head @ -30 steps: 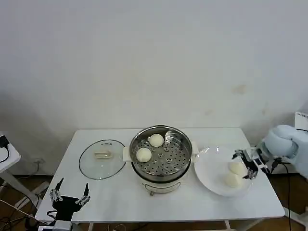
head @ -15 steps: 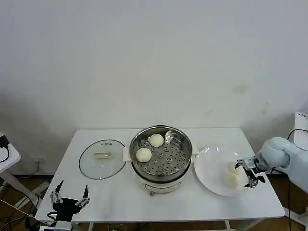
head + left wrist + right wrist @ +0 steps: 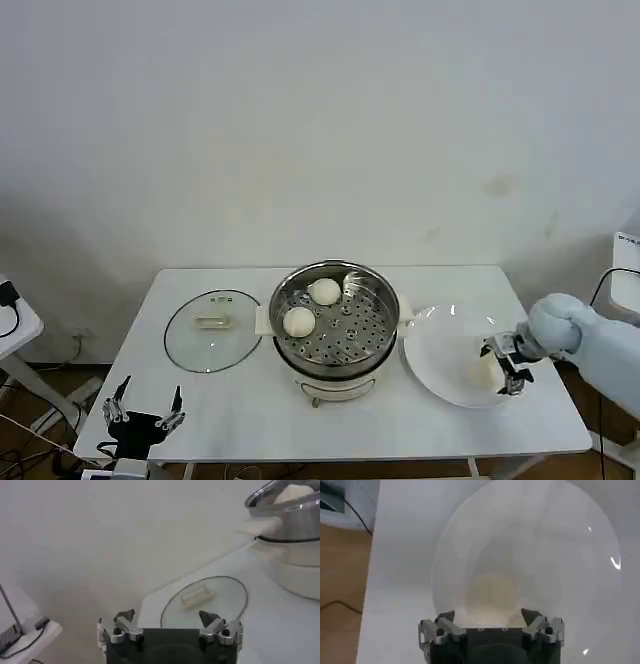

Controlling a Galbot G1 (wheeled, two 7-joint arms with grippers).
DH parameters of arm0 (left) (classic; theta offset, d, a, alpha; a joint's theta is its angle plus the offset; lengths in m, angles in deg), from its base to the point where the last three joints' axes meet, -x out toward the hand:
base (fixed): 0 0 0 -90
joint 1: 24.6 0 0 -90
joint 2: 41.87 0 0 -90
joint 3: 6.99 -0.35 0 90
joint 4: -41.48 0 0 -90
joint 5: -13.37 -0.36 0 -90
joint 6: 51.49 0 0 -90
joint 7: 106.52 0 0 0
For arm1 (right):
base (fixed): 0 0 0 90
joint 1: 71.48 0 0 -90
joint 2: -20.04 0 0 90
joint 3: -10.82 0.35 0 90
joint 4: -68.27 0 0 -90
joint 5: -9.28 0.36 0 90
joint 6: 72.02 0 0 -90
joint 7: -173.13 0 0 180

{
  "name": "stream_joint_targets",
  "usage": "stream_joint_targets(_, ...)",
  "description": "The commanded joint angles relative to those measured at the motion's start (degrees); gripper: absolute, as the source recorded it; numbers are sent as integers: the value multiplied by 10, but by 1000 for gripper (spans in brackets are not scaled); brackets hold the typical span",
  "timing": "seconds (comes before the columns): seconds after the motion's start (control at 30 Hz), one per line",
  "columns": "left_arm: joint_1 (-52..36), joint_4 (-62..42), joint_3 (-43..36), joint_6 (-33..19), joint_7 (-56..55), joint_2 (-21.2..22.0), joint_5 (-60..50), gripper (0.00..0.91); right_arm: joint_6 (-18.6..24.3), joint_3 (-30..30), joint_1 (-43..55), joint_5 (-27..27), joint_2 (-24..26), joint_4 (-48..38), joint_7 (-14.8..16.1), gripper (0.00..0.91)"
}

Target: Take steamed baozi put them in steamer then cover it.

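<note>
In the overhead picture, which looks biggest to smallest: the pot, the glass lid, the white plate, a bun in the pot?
1. Pot and plate: about alike.
2. Lid.
3. Bun, by far the smallest.

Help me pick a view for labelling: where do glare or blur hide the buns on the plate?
Right wrist view: the baozi is a washed-out blur between the open right end effector fingers, with glare specks on the plate. Head view: that end effector covers most of it.
</note>
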Motion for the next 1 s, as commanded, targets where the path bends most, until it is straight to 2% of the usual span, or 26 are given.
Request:
stream_joint_targets(0.03, 0, 0, -1, 0, 0, 0, 0, 907, -2, 4, -7, -2, -14, -13, -1, 786)
stream_joint_targets(0.37, 0, 1, -2, -1, -1, 2, 0, 907, -10, 6, -8, 1, -14, -14, -6, 705)
stream_joint_targets(0.43, 0, 1, -2, -1, -1, 2, 0, 907, -10, 6, -8, -1, -13, -14, -6, 625)
stream_joint_targets(0.5, 2, 2, -1, -1, -1, 2, 0, 907, -11, 6, -6, 1, -12, -13, -5, 595)
stream_joint_targets(0.77, 4, 7, -3, -1, -1, 3, -1, 907, -10, 5, 10, 10, 3, 4, -2, 605)
stream_joint_targets(1.0, 2, 11, -3, 0, 0, -1, 0, 907, -9, -55, 146, 48, 37, 41, 6, 605)
